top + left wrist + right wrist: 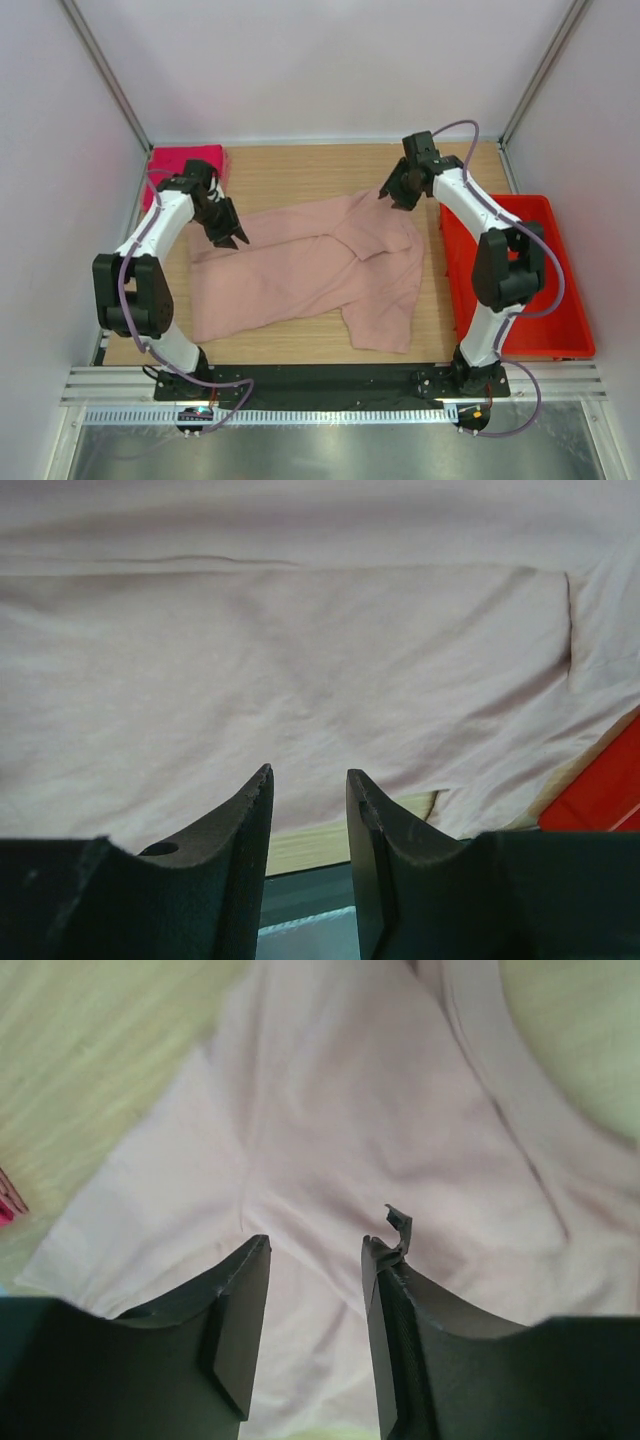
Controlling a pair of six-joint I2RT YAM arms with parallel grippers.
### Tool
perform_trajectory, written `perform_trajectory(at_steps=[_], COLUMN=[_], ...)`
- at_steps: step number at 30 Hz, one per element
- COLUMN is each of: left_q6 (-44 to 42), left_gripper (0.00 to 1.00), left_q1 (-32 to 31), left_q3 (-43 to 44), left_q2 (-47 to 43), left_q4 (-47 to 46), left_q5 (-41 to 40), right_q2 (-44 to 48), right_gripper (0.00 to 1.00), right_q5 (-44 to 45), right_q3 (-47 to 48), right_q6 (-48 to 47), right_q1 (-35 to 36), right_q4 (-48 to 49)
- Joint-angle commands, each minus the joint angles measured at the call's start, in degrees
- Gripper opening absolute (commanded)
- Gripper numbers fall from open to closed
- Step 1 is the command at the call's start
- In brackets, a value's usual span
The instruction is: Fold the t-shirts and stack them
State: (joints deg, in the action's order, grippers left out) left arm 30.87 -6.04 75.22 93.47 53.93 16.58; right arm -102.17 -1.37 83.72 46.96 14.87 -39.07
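Wood bench (300,165) w/ red bin (565,300) at right edge; pale pink shirt (300,270) lies spread & rumpled mid-bench, magenta shirt (185,160) sits compact in back-left corner. Left fingers (245,830) spread, nothing btwn, over pale shirt's left end. Right fingers (240,1300) also spread & empty, above its back-right part.

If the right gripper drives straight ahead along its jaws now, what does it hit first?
The pale pink t-shirt, spread directly ahead of the right gripper; nothing shows in between, though the remaining gap is hard to judge.
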Motion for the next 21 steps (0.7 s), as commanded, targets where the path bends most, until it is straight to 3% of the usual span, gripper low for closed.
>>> perform_trajectory(at_steps=[1, 4, 10, 19, 21], left_q6=[-2.9, -3.5, -2.2, -0.9, -0.9], left_gripper=[0.37, 0.37, 0.35, 0.35, 0.34], left_q1=[4.2, 7.6, 11.1, 16.4, 16.8], left_q3=[2.6, 3.0, 4.5, 7.6, 7.7], left_q2=[1.6, 3.9, 9.5, 15.0, 15.6], left_q4=[0.2, -0.9, -5.2, -7.1, -7.3], left_q5=[1.0, 1.0, 1.5, 2.8, 2.8], right_q2=[-7.7, -15.8, -25.9, -27.6, -27.8], right_gripper=[0.5, 0.59, 0.59, 0.47, 0.39], right_q5=[3.2, 5.2, 6.6, 5.8, 5.3], right_q3=[8.5, 17.2, 30.6, 29.0, 28.7], right_q6=[-10.7, -15.0, -18.0, -17.8, -17.4], right_q1=[-1.6, -2.0, -2.9, -4.9, -5.2], right_q4=[1.9, 2.5, 1.5, 2.1, 2.5])
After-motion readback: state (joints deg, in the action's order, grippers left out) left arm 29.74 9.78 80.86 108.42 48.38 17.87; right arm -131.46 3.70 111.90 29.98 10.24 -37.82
